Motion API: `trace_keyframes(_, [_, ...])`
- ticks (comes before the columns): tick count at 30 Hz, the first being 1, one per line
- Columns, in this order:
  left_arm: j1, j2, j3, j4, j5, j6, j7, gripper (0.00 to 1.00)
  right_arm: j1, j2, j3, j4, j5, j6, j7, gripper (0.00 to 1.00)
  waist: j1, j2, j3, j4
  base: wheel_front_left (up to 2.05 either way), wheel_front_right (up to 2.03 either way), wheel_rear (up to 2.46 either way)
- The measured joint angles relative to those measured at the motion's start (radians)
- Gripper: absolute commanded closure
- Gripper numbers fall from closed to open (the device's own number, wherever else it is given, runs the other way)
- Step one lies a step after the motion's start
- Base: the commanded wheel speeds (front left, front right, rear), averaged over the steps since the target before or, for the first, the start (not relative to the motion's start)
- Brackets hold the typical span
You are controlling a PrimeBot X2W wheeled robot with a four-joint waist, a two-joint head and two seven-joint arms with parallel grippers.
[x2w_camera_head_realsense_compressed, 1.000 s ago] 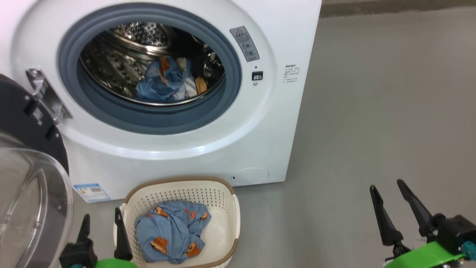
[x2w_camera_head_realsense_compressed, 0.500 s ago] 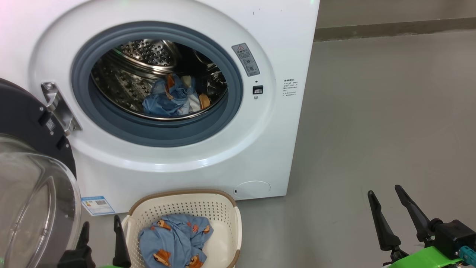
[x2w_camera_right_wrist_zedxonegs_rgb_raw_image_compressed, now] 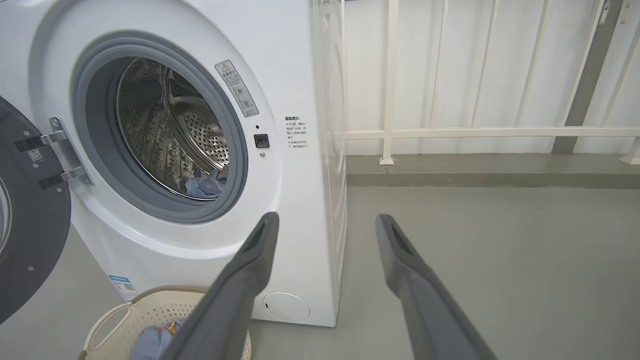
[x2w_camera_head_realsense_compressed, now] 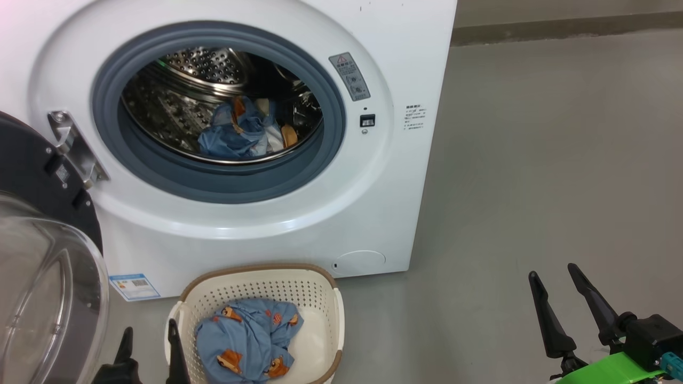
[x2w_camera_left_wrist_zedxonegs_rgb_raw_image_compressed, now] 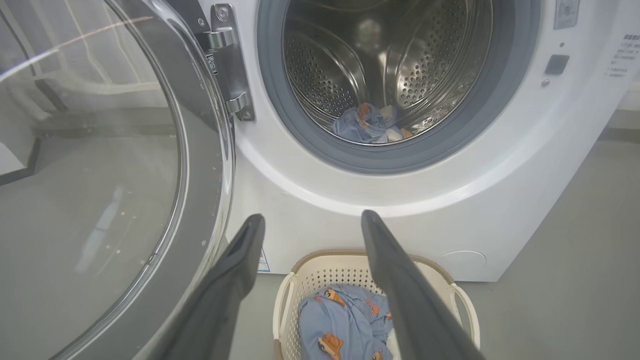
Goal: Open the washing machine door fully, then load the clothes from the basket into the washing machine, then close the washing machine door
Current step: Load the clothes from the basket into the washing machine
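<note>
The smooth grey floor [x2w_camera_head_realsense_compressed: 533,160] is the biggest thing here. On it stands the big white boxy washing machine [x2w_camera_head_realsense_compressed: 373,202]. Its round mouth is wide open, with a blue-grey rubber ring [x2w_camera_head_realsense_compressed: 213,184] around it. Behind the ring is the shiny steel drum [x2w_camera_head_realsense_compressed: 176,101], full of little holes.

The large round door [x2w_camera_head_realsense_compressed: 32,181] has a wide black ring. It hangs swung out on the robot's left, on a silver metal hinge [x2w_camera_head_realsense_compressed: 74,149]. Its clear glass bowl [x2w_camera_head_realsense_compressed: 48,298] bulges toward the camera. In the right wrist view, a white railing [x2w_camera_right_wrist_zedxonegs_rgb_raw_image_compressed: 450,132] stands past the machine.

The small cream-white plastic basket [x2w_camera_head_realsense_compressed: 256,282] has holes in its sides and a brown rim. It sits on the floor just in front of the machine.

The soft light-blue clothes [x2w_camera_head_realsense_compressed: 245,341] with orange-brown cartoon figures lie crumpled in the basket. More blue cloth [x2w_camera_head_realsense_compressed: 235,133], with a cream piece beside it, lies low in the drum.

The left end effector [x2w_camera_head_realsense_compressed: 149,333] has two dark fingers. It is at the basket's left side, with its fingers spread apart and nothing between them. The right end effector [x2w_camera_head_realsense_compressed: 554,273] is well apart from the basket, over bare floor on the right. Its fingers are spread wide too, and it holds nothing.

A small blue label sticker [x2w_camera_head_realsense_compressed: 133,286] sits low on the machine's front.
</note>
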Motion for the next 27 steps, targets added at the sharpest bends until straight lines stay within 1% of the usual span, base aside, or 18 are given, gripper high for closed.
trace_keyframes(5, [0.000,0.001,-0.007,0.034,0.023,0.000,0.000,0.00,0.000,0.007,0.000,-0.002,0.000,0.000,0.000,0.00,0.0000,0.0000,0.023,-0.006,0.00,0.00,0.00])
trace_keyframes(7, [-0.001,0.001,-0.011,0.058,0.023,-0.009,0.011,0.00,-0.001,0.010,0.000,-0.006,0.002,0.000,0.000,0.00,0.0000,0.0000,0.037,-0.009,0.00,0.00,0.00])
trace_keyframes(12, [-0.026,0.010,-0.017,0.097,0.012,-0.024,0.086,0.00,-0.010,0.022,0.002,-0.009,0.012,0.000,0.000,0.00,0.0000,0.0000,0.084,-0.018,0.00,0.00,0.00])
trace_keyframes(20, [-0.121,0.015,-0.035,0.100,-0.002,-0.042,0.169,0.00,-0.081,0.027,0.009,-0.014,0.033,0.000,0.000,0.00,0.0000,0.0000,0.177,-0.043,0.00,0.00,0.00])
trace_keyframes(23, [-0.150,0.015,-0.031,0.107,-0.029,-0.044,0.205,0.00,-0.107,0.027,0.016,-0.013,0.043,0.000,0.000,0.00,0.0000,-0.0001,0.214,-0.056,0.00,0.00,0.00])
trace_keyframes(26, [-0.200,0.022,-0.030,0.126,-0.034,-0.044,0.248,0.00,-0.137,0.027,0.025,-0.014,0.049,0.000,0.000,0.00,0.0000,0.0000,0.254,-0.070,0.00,0.00,0.00])
trace_keyframes(27, [-0.241,0.028,-0.027,0.142,-0.037,-0.044,0.271,0.00,-0.157,0.026,0.031,-0.014,0.055,0.000,0.000,0.00,0.0000,0.0000,0.282,-0.079,0.00,0.00,0.00])
